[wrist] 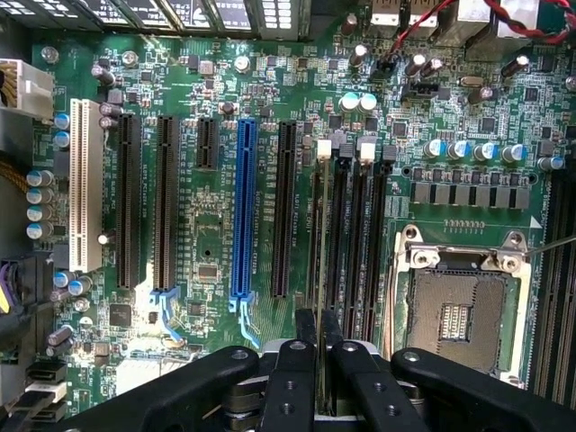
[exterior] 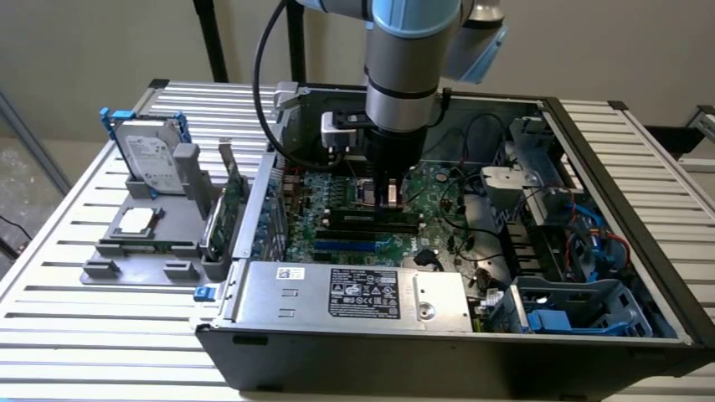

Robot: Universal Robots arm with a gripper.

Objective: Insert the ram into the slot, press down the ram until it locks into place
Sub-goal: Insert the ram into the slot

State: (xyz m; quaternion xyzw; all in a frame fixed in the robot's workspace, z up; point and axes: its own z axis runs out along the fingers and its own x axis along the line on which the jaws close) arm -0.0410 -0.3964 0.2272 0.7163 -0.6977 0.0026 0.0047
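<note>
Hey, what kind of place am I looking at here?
Probably a robotics lab bench: an arm reaches into an open PC case on a slatted metal table, its gripper closed on the ram at the motherboard.

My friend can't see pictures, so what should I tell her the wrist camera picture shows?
The black gripper pinches the ram, seen edge-on, lined up over the slot on a green motherboard. A long blue slot and an empty silver processor socket lie on either side.

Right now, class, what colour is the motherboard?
The motherboard is green; wrist view shows it best.
</note>
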